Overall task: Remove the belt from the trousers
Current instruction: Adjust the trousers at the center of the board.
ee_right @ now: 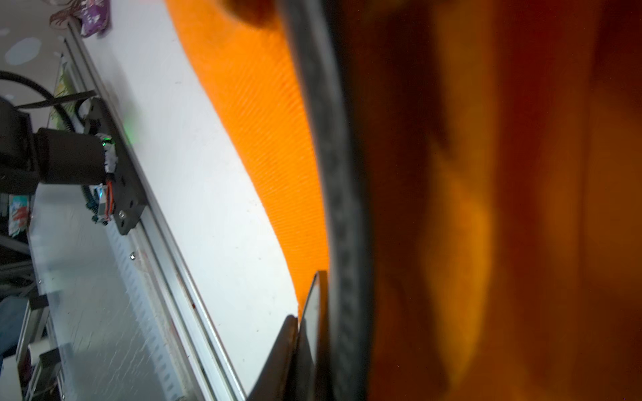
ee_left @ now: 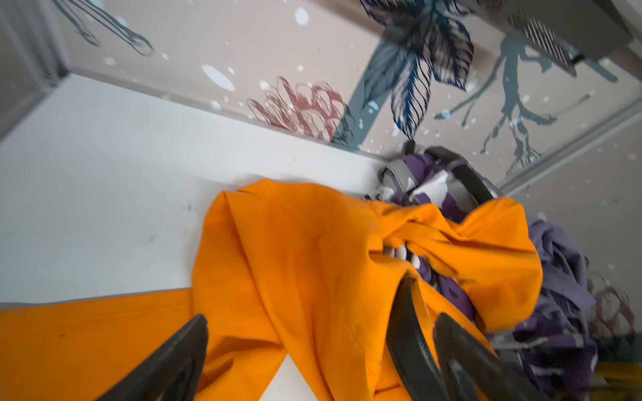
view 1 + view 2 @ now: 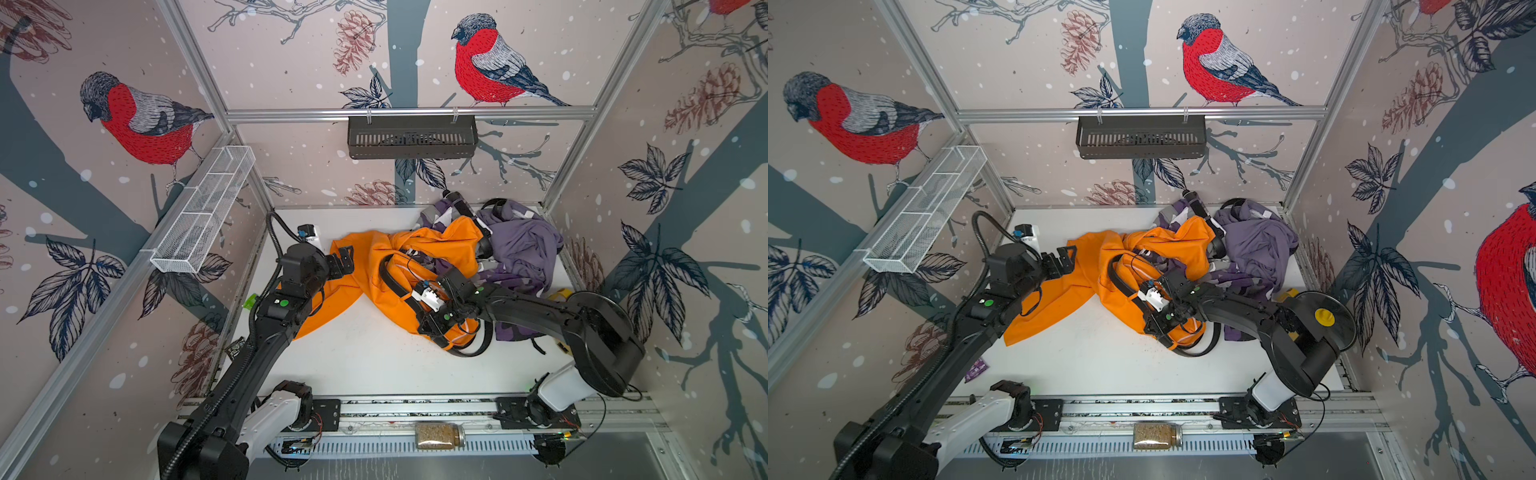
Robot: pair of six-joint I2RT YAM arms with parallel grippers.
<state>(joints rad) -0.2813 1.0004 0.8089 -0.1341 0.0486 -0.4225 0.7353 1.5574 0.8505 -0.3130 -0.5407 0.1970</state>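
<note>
Your left gripper [image 2: 319, 317] is hanging wide open, holding nothing, over the orange trousers [image 3: 365, 257]. Your right gripper [image 3: 434, 334] is sitting against the black belt [image 3: 390, 276], but blur is hiding its grip. The belt is looping around the crumpled waist, from the centre of the white table [image 3: 374, 365] toward 4 o'clock. Purple clothes [image 3: 519, 245] are crowding 1 o'clock, with bird wallpaper [image 3: 490, 62] all round.
</note>
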